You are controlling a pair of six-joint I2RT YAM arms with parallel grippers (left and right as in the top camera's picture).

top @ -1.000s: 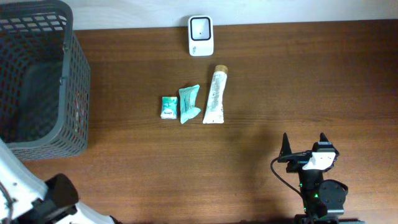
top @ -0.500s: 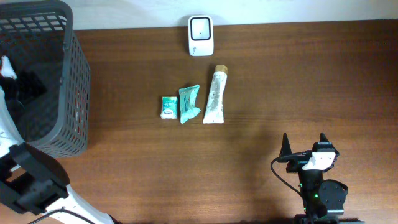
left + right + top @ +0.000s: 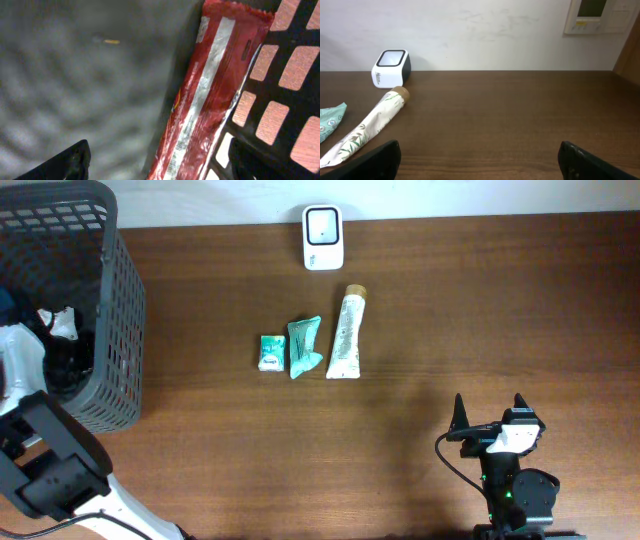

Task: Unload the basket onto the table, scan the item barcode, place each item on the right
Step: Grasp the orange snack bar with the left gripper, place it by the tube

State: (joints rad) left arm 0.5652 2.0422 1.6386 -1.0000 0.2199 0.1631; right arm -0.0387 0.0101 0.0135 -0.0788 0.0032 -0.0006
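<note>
Item nearest the work: red packet (image 3: 205,95), flat foil-type wrapper with a silver stripe. It lies lengthwise on the floor of the grey basket (image 3: 60,192), one long edge pressed against the lattice wall. Fine print shows near its lower end; I cannot make out a barcode.

Left end effector (image 3: 167,162): inside the basket, over the packet. Both fingers stand wide apart at the frame corners and hold nothing. No contact with the packet is visible.

Other items: small teal box (image 3: 270,352), teal pouch (image 3: 304,346) and tube (image 3: 346,333) lie close together in a row mid-table (image 3: 500,300). The white scanner (image 3: 322,237) sits just beyond them at the far edge, well apart from the basket.

Right end effector (image 3: 489,412): near edge of the table, fingers fully spread, empty, pointing toward the far wall, right of the scanner.

I cannot tell whether the packet is finished with or is the next pick.

Risks, as judged:
- If the packet is to be picked, the wall-side finger has little room and could catch a lattice opening or push the packet flatter against the wall.
- Thin, slick film could slide out of a pinch during the lift over the rim.
- A grip over the printed end would hide the code from the scanner.
- For the table row, tight spacing means closing on one item may shove its neighbour.
</note>
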